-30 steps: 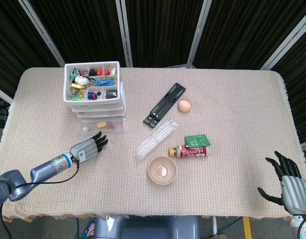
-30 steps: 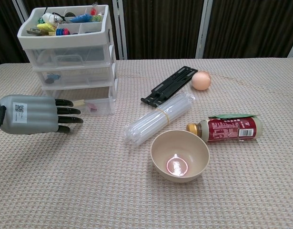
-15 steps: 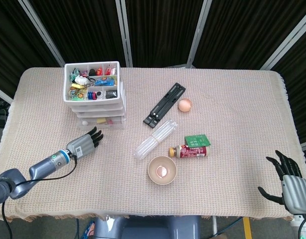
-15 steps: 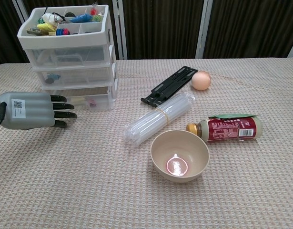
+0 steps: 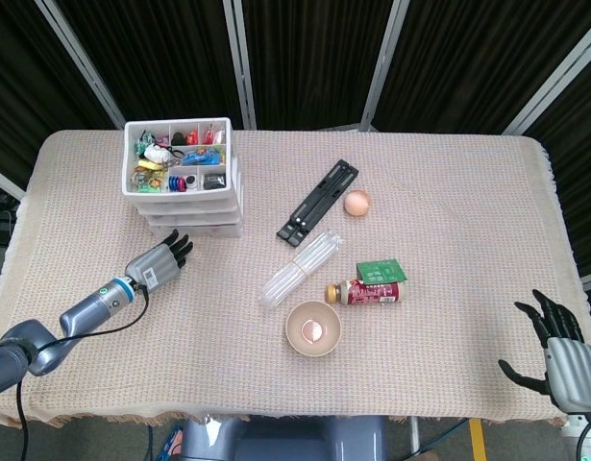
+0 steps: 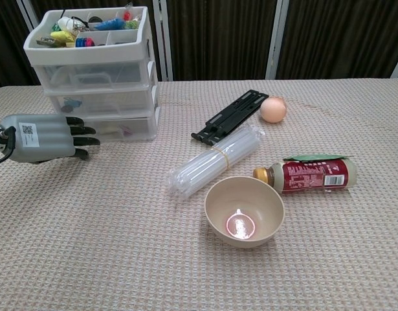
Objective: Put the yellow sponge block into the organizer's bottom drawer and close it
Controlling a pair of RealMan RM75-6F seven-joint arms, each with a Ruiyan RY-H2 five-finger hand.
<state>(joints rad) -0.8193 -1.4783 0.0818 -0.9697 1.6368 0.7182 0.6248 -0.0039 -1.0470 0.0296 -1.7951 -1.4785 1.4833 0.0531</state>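
The white three-drawer organizer (image 5: pixel 184 197) (image 6: pixel 95 71) stands at the back left, its top tray full of small items. Its bottom drawer (image 6: pixel 124 127) sits flush with the drawers above. The yellow sponge block cannot be made out through the cloudy drawer front. My left hand (image 5: pixel 159 261) (image 6: pixel 46 138) lies flat just in front of that drawer with fingers stretched toward it, holding nothing. My right hand (image 5: pixel 562 357) hangs by the table's near right corner with fingers spread and nothing in it.
A black folding stand (image 5: pixel 319 202) and an egg (image 5: pixel 357 203) lie mid-table. Nearer are a bundle of clear tubes (image 5: pixel 303 268), a lying bottle (image 5: pixel 367 291) with a green packet (image 5: pixel 380 270), and a beige bowl (image 5: pixel 313 328).
The bottom drawer, pulled out a second ago, has slid in flush as my left hand moved toward the organizer. The right hand has not moved.
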